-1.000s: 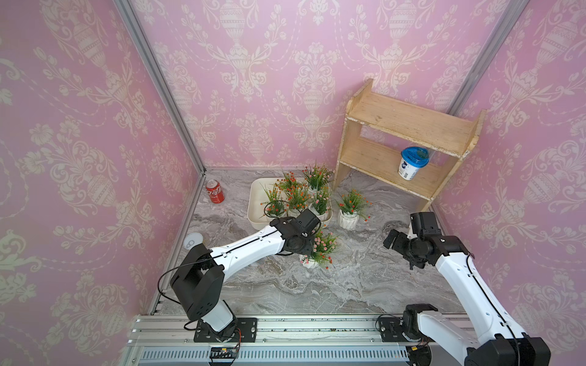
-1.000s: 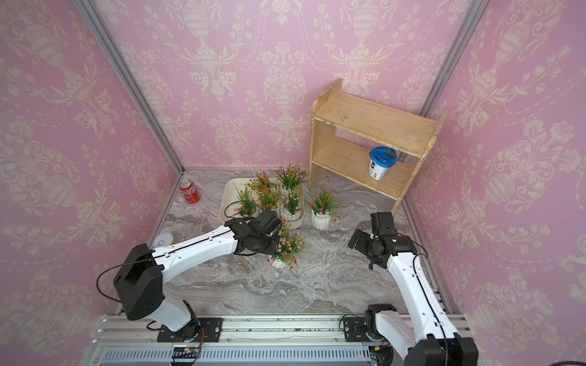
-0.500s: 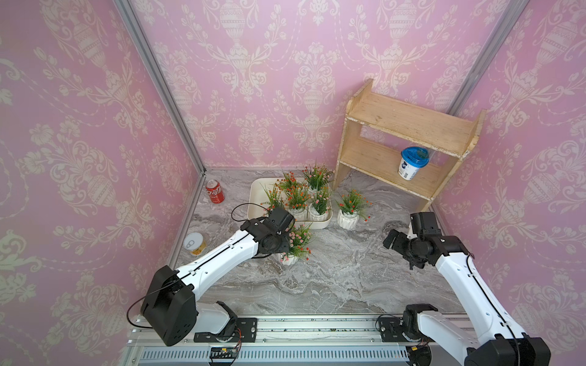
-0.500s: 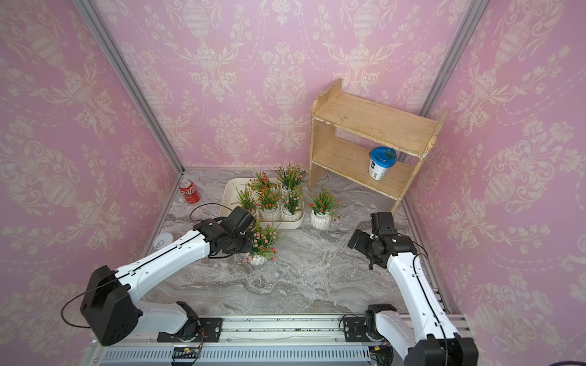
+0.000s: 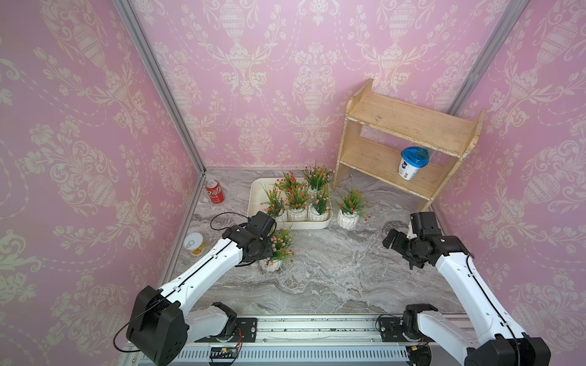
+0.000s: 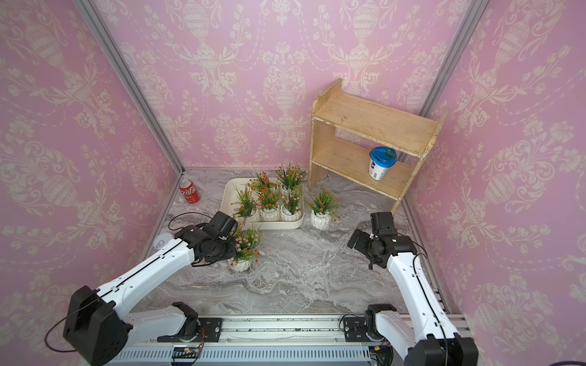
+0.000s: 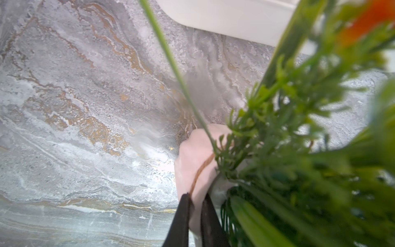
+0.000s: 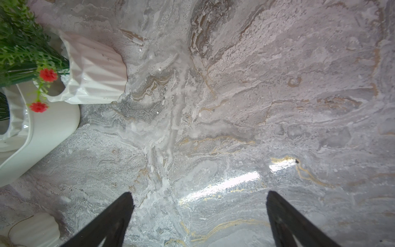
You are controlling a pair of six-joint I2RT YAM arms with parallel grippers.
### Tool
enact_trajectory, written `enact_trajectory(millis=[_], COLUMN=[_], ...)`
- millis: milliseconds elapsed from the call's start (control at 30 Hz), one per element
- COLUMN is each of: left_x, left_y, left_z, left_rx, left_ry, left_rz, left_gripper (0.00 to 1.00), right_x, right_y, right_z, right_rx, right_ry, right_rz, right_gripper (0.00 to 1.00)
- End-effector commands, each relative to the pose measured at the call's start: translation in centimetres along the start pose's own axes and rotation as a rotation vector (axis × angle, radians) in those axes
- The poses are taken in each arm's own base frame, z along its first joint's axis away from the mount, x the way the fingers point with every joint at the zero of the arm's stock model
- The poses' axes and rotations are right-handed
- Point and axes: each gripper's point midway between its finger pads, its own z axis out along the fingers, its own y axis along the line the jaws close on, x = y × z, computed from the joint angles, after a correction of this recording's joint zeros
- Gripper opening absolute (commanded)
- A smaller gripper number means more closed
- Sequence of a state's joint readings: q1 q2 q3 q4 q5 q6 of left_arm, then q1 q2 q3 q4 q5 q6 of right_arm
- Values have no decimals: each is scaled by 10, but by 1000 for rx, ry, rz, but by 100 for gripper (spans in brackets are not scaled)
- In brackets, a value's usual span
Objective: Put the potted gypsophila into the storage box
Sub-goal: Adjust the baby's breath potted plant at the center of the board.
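My left gripper [image 7: 196, 198] is shut on the rim of one white ribbed pot of potted gypsophila [image 5: 271, 265] [image 6: 241, 265] with pink blossoms. The pot is upright just in front of the storage box's near left corner; whether it touches the marble I cannot tell. The storage box [image 5: 312, 225] [image 6: 279, 224] is a cream bin holding several pots on its right side. Another pot [image 5: 347, 219] [image 8: 94, 70] stands on the table right beside the box. My right gripper [image 8: 198, 194] is open over bare marble to the right of that pot.
A red soda can [image 5: 215, 191] stands by the left wall. A tin can [image 5: 194, 243] sits nearer, just left of my left arm. A wooden two-tier shelf [image 5: 409, 122] at the back right holds a blue-lidded cup [image 5: 412, 163].
My left arm has carried the pink-blossomed pot leftward across the front of the box. The right arm has not moved.
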State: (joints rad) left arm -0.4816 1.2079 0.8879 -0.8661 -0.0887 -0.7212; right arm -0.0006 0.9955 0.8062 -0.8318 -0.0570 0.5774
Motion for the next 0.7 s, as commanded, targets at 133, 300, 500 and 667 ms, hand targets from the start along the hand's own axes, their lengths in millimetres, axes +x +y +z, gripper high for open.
enact_trajectory(millis=[133,300,500,667], left_x=[-1,5,13,18], left_y=[30,36,38,39], left_z=[-7,1,11,16], left_rx=[-47,-60,-63,-61], left_ry=[-28,6,36,49], left_rz=[-99,-121,-133,-139], left_gripper=[0,0,0,2], right_x=[0,0,1,1], right_y=[1,1,0,-1], right_z=[0,1,0,0], right_rx=[-14,-16,-11,-9], right_ry=[-3,-2,-3,-3], right_rz=[20,20,21,21], right_gripper=[100,100,100,100])
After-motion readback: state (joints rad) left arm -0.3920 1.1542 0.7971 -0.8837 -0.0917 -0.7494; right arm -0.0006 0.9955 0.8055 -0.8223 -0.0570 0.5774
